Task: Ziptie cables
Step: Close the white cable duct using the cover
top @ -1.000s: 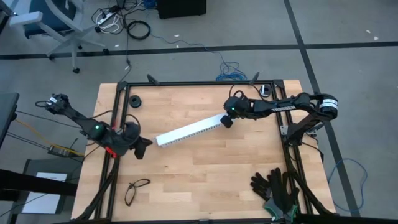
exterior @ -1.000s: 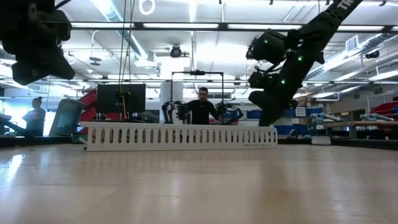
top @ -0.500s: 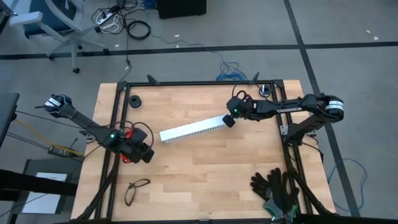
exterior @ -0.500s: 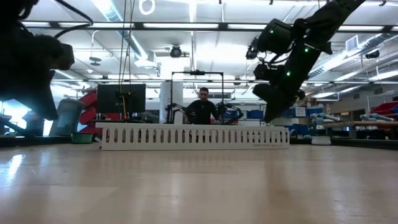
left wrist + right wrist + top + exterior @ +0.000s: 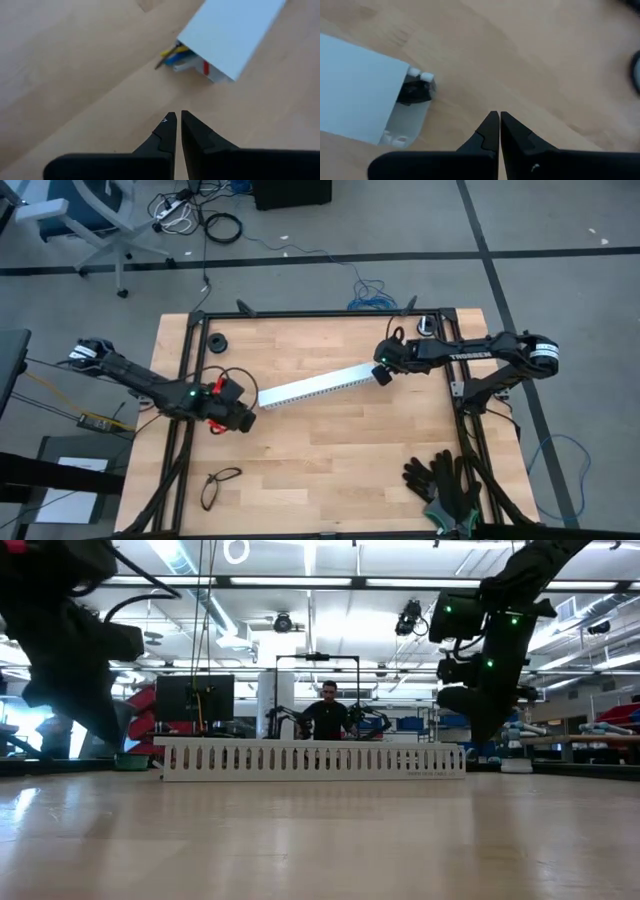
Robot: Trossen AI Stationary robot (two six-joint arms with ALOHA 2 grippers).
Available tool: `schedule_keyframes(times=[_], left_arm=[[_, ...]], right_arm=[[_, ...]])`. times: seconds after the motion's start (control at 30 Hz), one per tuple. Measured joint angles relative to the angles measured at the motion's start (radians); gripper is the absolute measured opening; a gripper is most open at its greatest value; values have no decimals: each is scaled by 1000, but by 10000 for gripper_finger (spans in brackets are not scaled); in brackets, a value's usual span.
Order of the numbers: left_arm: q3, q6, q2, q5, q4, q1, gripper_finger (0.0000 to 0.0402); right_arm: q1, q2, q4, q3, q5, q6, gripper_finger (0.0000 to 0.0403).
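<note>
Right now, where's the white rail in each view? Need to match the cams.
High view: white rail lies slantwise mid-table, between the left gripper and the right gripper.
Low view: it spans the middle as a long slotted wall.
Left wrist view: one open end, coloured cables poking out.
Right wrist view: the other open end.
Shared landmark: the wooden table.
</note>
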Motion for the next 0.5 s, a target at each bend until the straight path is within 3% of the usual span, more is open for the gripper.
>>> schedule_keyframes(times=[0.2, 0.4, 0.5], left_arm=[[-1, 115, 45, 61, 63, 103, 0], [-1, 294, 92, 119, 220, 212, 0], [-2, 369, 123, 160, 282, 267, 0]], right_arm=[[-35, -6, 90, -75, -58, 25, 0], [-36, -2, 403, -139, -214, 2, 0], [-25, 14, 445, -130, -233, -19, 0]])
